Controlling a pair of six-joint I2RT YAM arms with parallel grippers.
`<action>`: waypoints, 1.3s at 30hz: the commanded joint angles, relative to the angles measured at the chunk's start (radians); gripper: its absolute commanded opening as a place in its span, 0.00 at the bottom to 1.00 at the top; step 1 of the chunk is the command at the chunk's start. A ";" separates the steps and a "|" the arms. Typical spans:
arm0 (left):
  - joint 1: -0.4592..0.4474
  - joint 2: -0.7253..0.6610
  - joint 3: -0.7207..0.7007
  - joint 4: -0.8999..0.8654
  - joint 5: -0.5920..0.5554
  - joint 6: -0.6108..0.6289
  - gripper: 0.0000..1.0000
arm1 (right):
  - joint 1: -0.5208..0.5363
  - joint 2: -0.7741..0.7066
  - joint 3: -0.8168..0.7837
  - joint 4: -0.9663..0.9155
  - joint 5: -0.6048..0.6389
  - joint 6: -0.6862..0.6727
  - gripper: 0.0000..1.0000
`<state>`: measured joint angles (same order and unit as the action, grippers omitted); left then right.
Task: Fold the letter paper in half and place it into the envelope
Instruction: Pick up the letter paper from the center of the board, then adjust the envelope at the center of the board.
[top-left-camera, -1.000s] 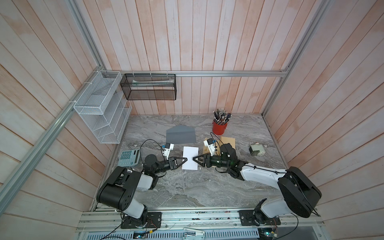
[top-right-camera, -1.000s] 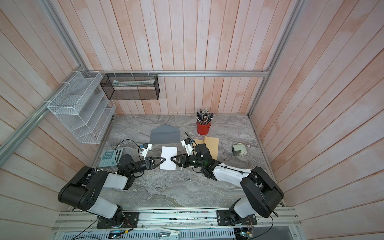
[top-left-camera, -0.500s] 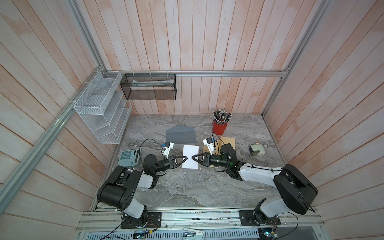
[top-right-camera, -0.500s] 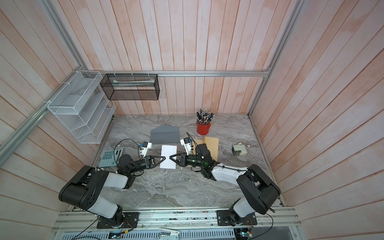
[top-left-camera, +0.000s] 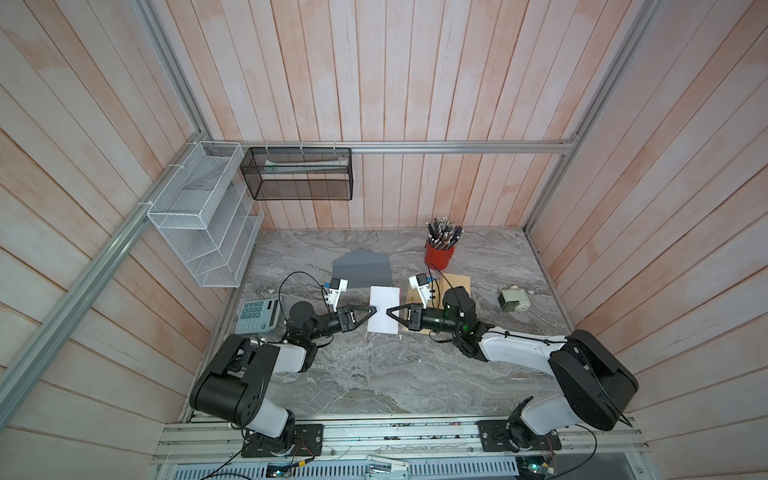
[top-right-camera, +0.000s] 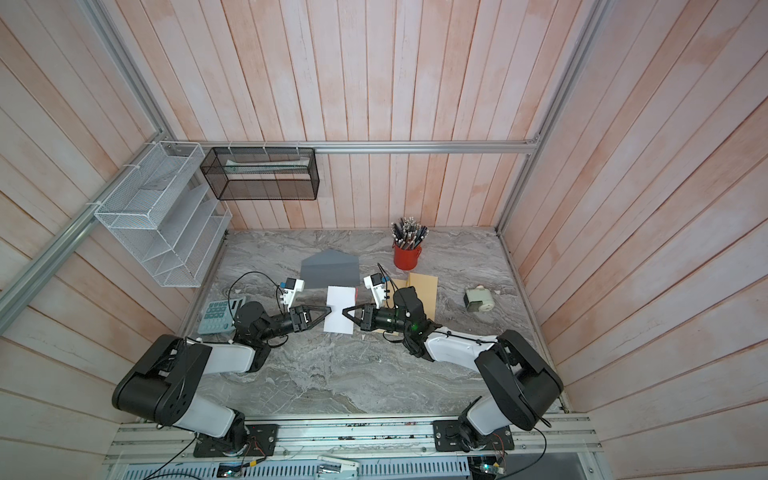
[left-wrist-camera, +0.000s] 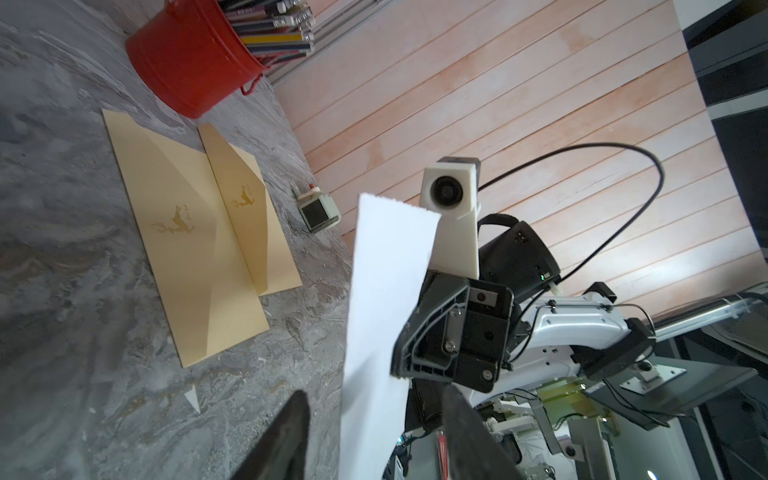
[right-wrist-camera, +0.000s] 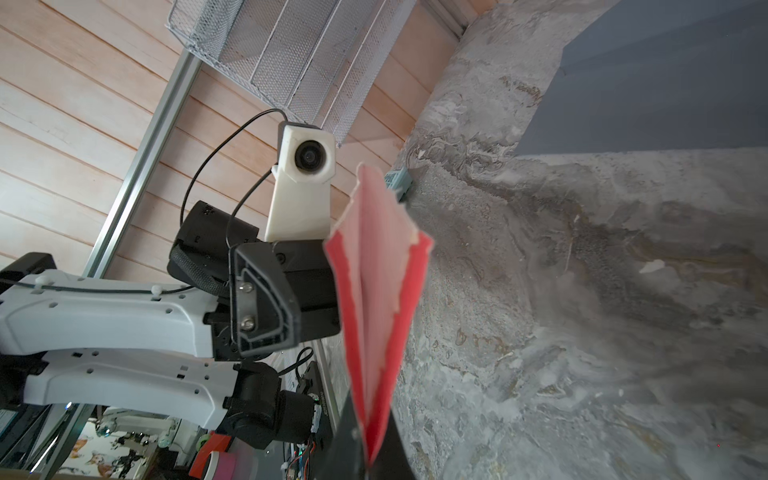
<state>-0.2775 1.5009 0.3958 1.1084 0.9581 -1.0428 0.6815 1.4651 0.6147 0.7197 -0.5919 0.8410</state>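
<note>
Both arms reach in from the near rail and meet at the middle of the marble table (top-left-camera: 374, 374). The left gripper (top-left-camera: 371, 310) sits at the left edge of the letter paper (top-left-camera: 384, 303). 1 second ago it was pinched on that edge. Now, in the left wrist view, its 2 fingers (left-wrist-camera: 286, 436) stand well apart and the sheet (left-wrist-camera: 386, 270) rises loose between them. The right gripper (top-left-camera: 388, 311) has done the opposite. 1 second ago it was spread and just short of the right edge, and now it is clamped on the paper. The right wrist view shows the folded sheet (right-wrist-camera: 374, 270), red inside, coming up out of its closed tips (right-wrist-camera: 365, 457).

In both top views the paper is a white rectangle between the 2 grippers, about where it was before. The wrist views show it lifted off the table.

A calculator (top-left-camera: 257, 316) lies left of the left arm, and tan envelopes (top-left-camera: 453, 282) lie partly under the right one. A small sharpener (top-left-camera: 514, 300) sits further right. Just beyond the paper lies the grey envelope (top-left-camera: 361, 270), flap open and unmoved. A red pencil cup (top-left-camera: 439, 257) stands to its right.
</note>
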 joint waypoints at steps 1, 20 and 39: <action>0.014 -0.078 0.112 -0.373 -0.125 0.218 0.86 | -0.057 -0.100 -0.027 -0.137 0.115 -0.029 0.00; 0.015 0.317 0.806 -1.132 -0.815 0.687 0.96 | -0.160 -0.479 -0.119 -0.564 0.325 -0.112 0.00; 0.001 0.684 1.170 -1.346 -0.900 0.794 0.95 | -0.163 -0.459 -0.148 -0.531 0.318 -0.100 0.00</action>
<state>-0.2676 2.1536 1.5436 -0.1913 0.0776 -0.2718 0.5224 0.9955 0.4751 0.1787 -0.2810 0.7502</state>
